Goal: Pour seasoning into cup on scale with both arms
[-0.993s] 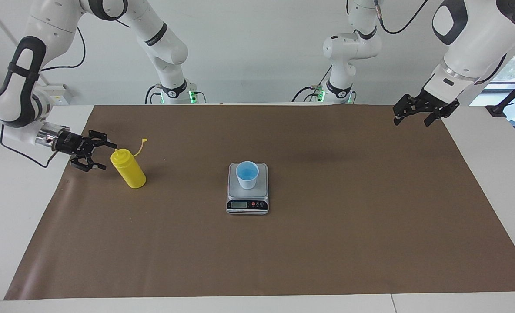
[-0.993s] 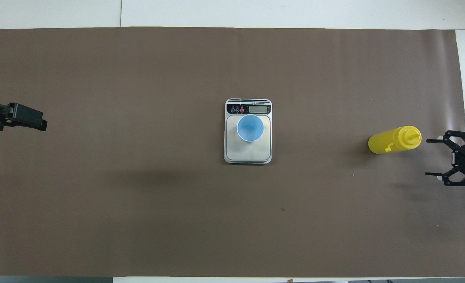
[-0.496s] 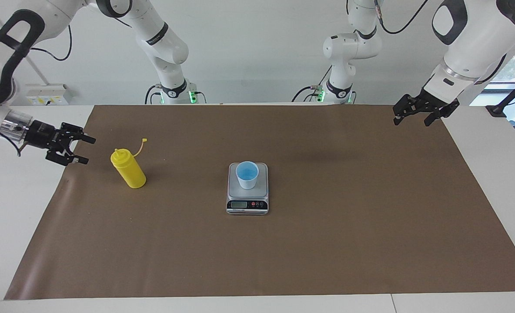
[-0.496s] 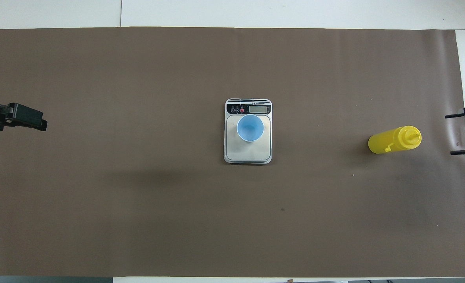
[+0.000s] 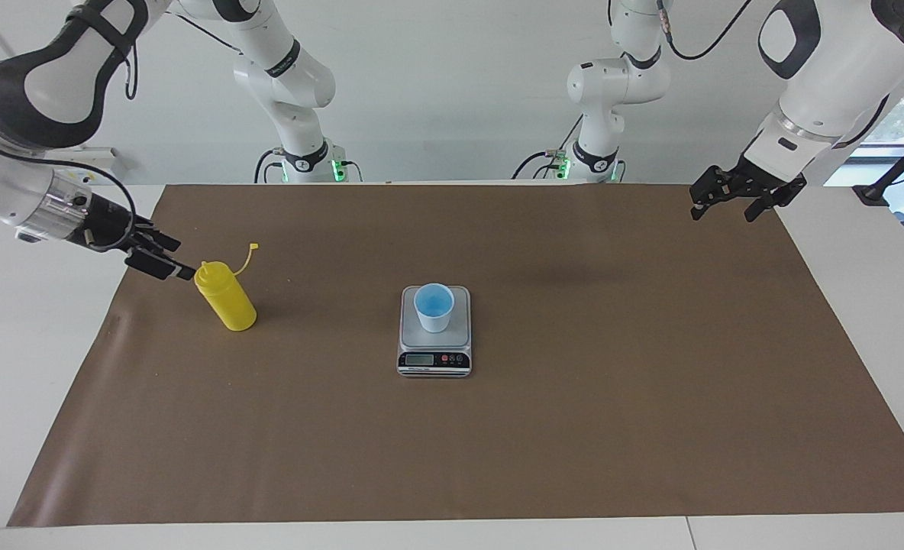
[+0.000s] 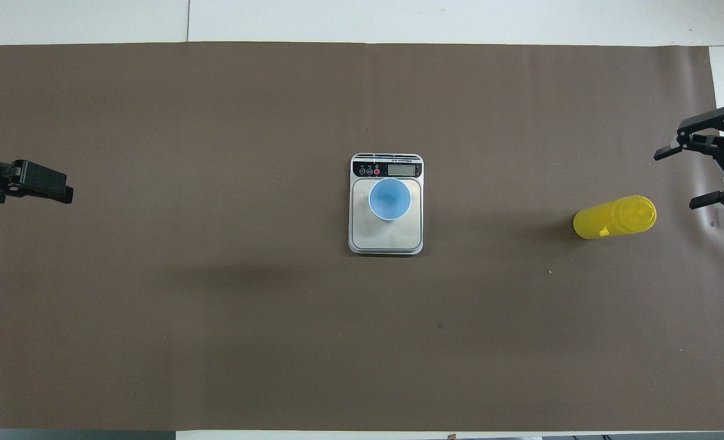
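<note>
The seasoning bottle (image 5: 225, 299) (image 6: 613, 218), yellow, stands upright on the brown mat toward the right arm's end of the table, its small cap (image 5: 252, 247) hanging out on a thin tether. My right gripper (image 5: 175, 258) (image 6: 677, 180) is open, higher than the bottle's top and some way from it. The light blue cup (image 5: 433, 307) (image 6: 389, 198) stands on the silver scale (image 5: 434, 359) (image 6: 386, 241) at the mat's middle. My left gripper (image 5: 727, 206) (image 6: 65, 194) hangs open over the mat's edge at the left arm's end and holds nothing.
A brown mat (image 5: 574, 420) (image 6: 215, 305) covers most of the white table (image 5: 9, 382). The scale's display (image 5: 420, 359) faces away from the robots. Only the bottle and the scale with its cup stand on the mat.
My right gripper drew back from the bottle toward the table's end, turned, and has risen higher than the bottle's top. Bottle, cup, scale and left arm have not moved.
</note>
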{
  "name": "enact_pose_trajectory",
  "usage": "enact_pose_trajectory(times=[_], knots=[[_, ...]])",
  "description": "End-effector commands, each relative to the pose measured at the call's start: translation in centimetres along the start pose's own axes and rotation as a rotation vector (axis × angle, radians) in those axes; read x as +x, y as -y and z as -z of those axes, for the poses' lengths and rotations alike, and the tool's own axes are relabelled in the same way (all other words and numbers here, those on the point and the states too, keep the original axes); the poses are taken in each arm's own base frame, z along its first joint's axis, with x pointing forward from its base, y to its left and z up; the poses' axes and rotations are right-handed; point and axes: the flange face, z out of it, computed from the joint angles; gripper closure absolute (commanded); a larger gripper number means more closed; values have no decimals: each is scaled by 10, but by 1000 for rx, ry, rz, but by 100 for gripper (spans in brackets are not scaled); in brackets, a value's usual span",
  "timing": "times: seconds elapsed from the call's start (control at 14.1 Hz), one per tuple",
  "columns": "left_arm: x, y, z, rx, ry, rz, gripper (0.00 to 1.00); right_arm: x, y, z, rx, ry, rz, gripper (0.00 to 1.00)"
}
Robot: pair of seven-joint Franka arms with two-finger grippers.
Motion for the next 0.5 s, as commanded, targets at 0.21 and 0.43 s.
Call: enact_pose_trajectory(times=[0.21,0.43], knots=[[-8,2,2,-11,-4,2,0,-86,35,41,-109,-135,249,0],[-8,2,2,-11,-3,1,0,-103,32,51,-123,-111,507,0]])
